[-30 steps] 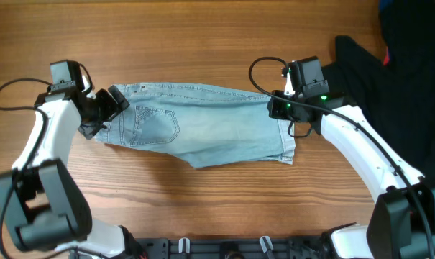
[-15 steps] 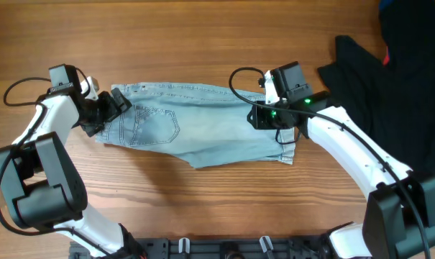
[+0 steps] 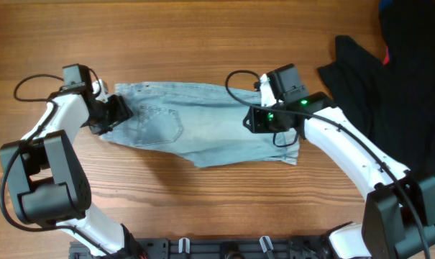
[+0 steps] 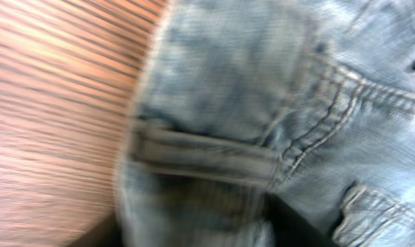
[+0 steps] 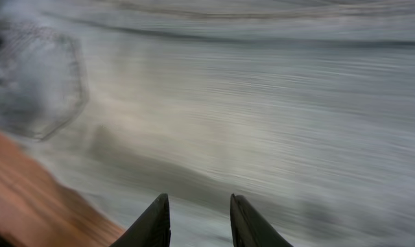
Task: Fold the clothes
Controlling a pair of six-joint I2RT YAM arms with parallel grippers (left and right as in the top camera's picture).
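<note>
Right gripper [image 5: 198, 202] is held narrowly parted above the denim shorts [image 5: 262, 103]. Left gripper [image 3: 118, 112] is seen at the blurred waistband [image 4: 214, 89]; its closure cannot be judged.

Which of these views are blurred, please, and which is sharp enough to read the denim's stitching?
Overhead: sharp and evenly lit, the pale denim crisp. Left wrist: moderate motion smear, the table streaked, seams readable. Right wrist: heavy horizontal streaks over the cloth; only the right claw is sharp.
</note>
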